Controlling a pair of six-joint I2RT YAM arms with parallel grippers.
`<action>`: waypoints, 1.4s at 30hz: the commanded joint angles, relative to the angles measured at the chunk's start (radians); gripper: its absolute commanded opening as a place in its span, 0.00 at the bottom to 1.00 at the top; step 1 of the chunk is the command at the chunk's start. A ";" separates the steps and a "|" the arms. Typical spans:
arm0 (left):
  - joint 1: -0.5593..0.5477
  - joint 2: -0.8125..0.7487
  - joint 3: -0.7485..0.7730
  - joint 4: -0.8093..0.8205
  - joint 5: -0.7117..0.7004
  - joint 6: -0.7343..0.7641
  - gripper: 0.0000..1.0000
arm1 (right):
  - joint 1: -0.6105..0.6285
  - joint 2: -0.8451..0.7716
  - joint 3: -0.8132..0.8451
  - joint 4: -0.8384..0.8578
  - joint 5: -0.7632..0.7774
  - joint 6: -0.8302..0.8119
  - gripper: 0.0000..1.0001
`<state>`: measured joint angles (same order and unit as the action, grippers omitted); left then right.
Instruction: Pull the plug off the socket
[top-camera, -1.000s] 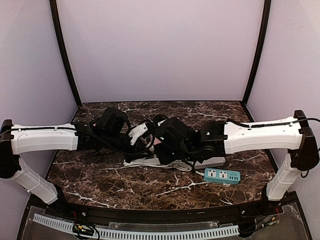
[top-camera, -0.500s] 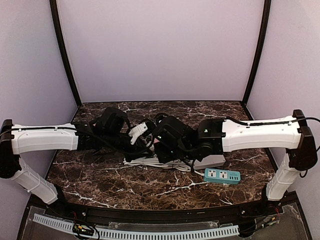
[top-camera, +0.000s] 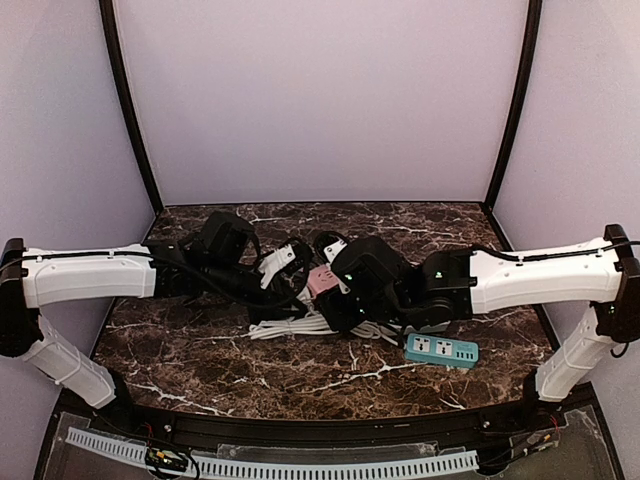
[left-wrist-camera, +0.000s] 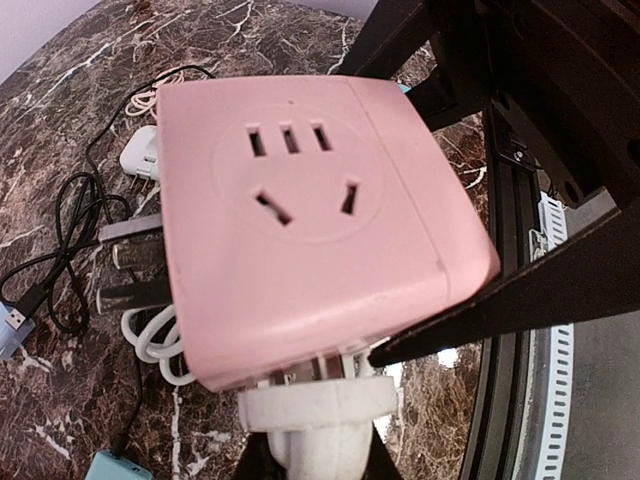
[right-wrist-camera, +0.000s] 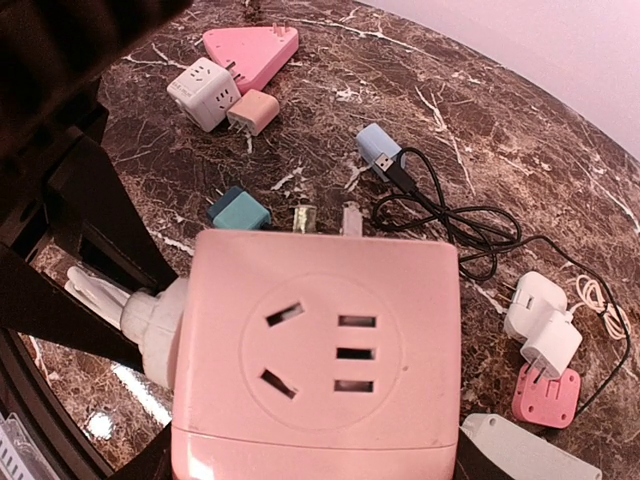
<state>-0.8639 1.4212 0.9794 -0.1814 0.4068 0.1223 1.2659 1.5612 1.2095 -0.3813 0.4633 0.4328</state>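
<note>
Currently left gripper (top-camera: 290, 290) clamped on white plug (left-wrist-camera: 315, 415), right gripper (top-camera: 337, 297) half-spread, gripping pink socket (right-wrist-camera: 320, 350)

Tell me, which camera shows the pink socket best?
The right wrist view: the socket sits face-on, all holes clear, the white plug in its side. The left wrist view shows it as large but tilted, plug cropped. In the top view the socket is only a small pink patch.
</note>
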 joint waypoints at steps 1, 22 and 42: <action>0.039 -0.009 0.030 -0.018 0.062 -0.016 0.01 | 0.028 -0.009 0.002 -0.001 -0.015 -0.084 0.00; 0.010 -0.058 -0.003 -0.016 -0.099 0.039 0.01 | -0.099 0.148 0.193 -0.340 0.072 0.293 0.00; 0.304 -0.002 0.053 -0.099 -0.243 -0.075 0.01 | -0.146 -0.169 -0.002 -0.288 0.167 0.281 0.00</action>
<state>-0.6163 1.4136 0.9882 -0.2379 0.2638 0.0834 1.1385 1.4780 1.2537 -0.6495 0.5251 0.7303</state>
